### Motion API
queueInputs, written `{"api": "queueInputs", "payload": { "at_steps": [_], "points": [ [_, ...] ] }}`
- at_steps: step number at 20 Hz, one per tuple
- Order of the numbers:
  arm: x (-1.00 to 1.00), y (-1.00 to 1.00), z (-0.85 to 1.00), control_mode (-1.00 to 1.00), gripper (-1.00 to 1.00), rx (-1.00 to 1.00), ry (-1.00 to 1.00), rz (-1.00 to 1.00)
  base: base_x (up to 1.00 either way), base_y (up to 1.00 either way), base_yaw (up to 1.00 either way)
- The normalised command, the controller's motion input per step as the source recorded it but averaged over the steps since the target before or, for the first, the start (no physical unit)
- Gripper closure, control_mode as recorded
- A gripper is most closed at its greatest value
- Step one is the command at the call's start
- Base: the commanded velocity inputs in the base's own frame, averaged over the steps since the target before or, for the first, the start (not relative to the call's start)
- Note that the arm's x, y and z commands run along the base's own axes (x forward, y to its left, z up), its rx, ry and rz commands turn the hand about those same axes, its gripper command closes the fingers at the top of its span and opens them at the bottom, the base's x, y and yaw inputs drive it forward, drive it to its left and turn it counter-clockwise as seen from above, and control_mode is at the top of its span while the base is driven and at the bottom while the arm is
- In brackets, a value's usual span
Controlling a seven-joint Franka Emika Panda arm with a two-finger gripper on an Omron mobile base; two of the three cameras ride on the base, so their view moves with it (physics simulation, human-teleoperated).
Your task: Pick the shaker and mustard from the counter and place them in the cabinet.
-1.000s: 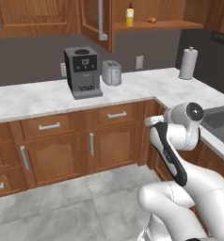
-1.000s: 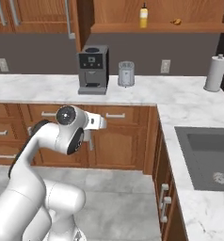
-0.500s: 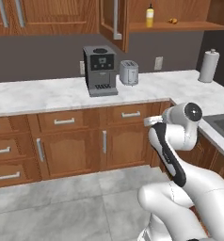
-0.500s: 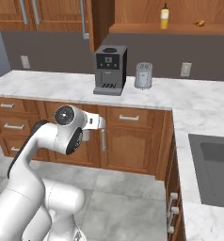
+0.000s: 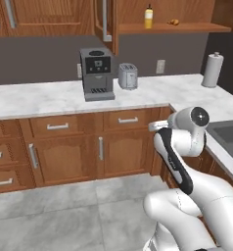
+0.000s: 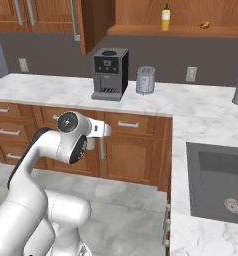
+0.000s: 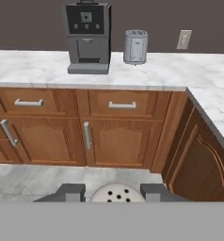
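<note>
- Sliding rightward across both base views since a second ago, the scene shows the base driving; mustard is sitting on the cabinet shelf at 12 o'clock.
- Right base view: the arm is carrying low, counter ahead.
- Hand view: gripper is pinching the shaker at 6 o'clock; keeping it upright while raising it shelfward is advisable.

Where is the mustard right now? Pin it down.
The mustard stands upright on the open cabinet shelf in both base views, above the toaster, left of a small brown item.

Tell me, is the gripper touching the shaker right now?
Touching. In the hand view the shaker's perforated cap sits between both fingers of the gripper, a small gap on the left side.
</note>
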Motion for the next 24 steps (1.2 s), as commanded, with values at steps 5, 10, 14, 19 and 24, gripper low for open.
{"api": "queueInputs", "payload": {
  "at_steps": [5, 10, 14, 19, 24],
  "points": [
    [0.00, 0.00, 0.00, 1.00, 1.00, 0.00, 0.00, 0.00, 0.19, -0.40, 0.05],
    [0.00, 0.00, 0.00, 1.00, 1.00, 0.00, 0.00, 0.00, 0.44, -0.48, 0.01],
    [0.00, 0.00, 0.00, 1.00, 1.00, 0.00, 0.00, 0.00, 0.67, -0.46, 0.00],
    [0.00, 0.00, 0.00, 1.00, 1.00, 0.00, 0.00, 0.00, 0.65, -0.41, 0.00],
    [0.00, 0.00, 0.00, 1.00, 1.00, 0.00, 0.00, 0.00, 0.67, -0.29, 0.00]
  ]
}}
